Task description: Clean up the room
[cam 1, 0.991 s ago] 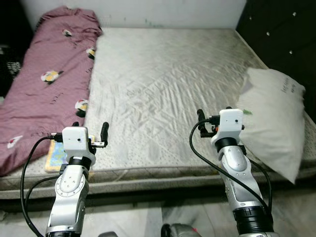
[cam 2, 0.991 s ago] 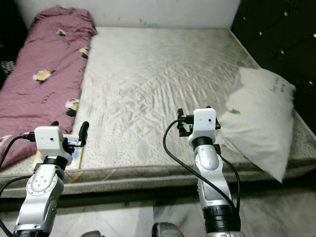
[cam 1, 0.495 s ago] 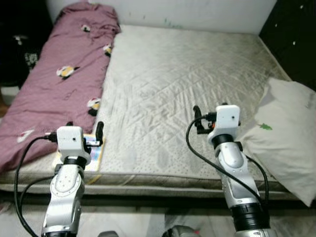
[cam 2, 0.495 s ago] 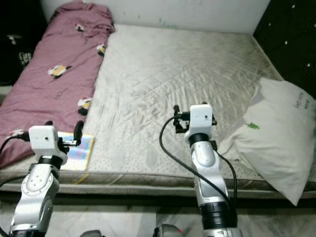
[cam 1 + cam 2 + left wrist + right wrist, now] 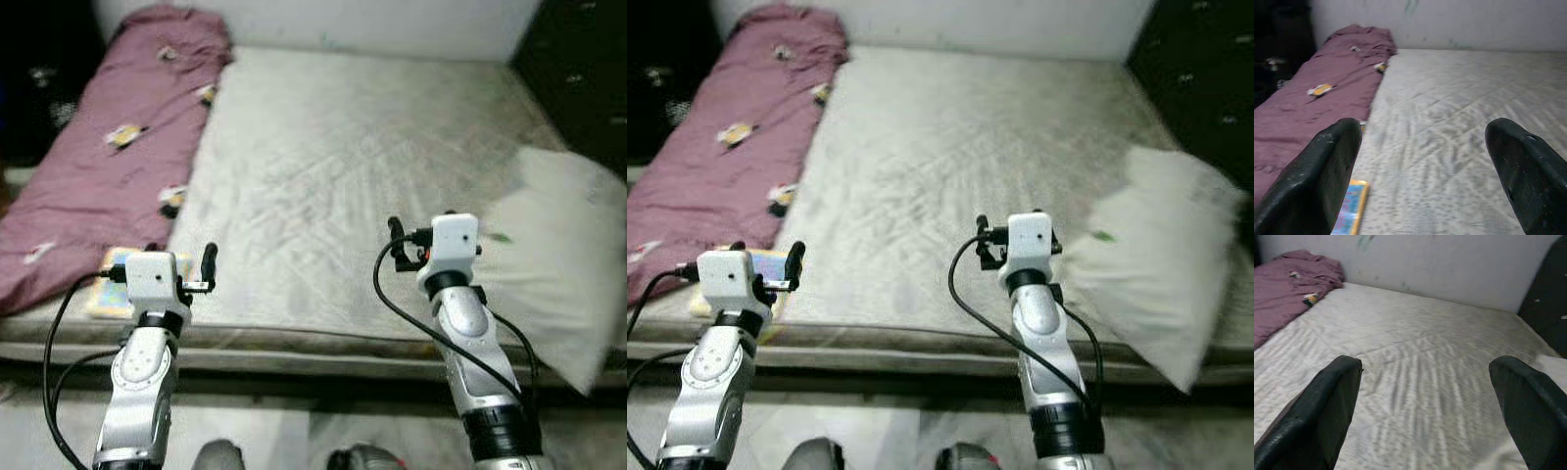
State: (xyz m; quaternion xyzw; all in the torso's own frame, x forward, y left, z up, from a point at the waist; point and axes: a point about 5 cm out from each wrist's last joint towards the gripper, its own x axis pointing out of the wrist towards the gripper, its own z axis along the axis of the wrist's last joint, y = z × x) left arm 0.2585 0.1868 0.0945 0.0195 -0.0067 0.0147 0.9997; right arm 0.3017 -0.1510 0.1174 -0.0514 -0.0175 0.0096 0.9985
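A wide bed with a bare grey mattress lies in front of me. A maroon patterned blanket stretches along its left side. A white pillow rests at the right front corner and looks blurred. A colourful book lies flat at the mattress's left front edge, beside the blanket. My left gripper is raised over the front edge close to the book, open and empty. My right gripper is raised left of the pillow, open and empty. In both wrist views the fingers stand wide apart over the mattress.
A dark padded headboard runs along the right side of the bed. A white wall closes the far side. A dark area with clutter lies left of the bed. Grey floor shows under my arms.
The whole picture has shifted and blurred, so my head camera has moved. Both arms keep the same raised pose and both grippers stay open.
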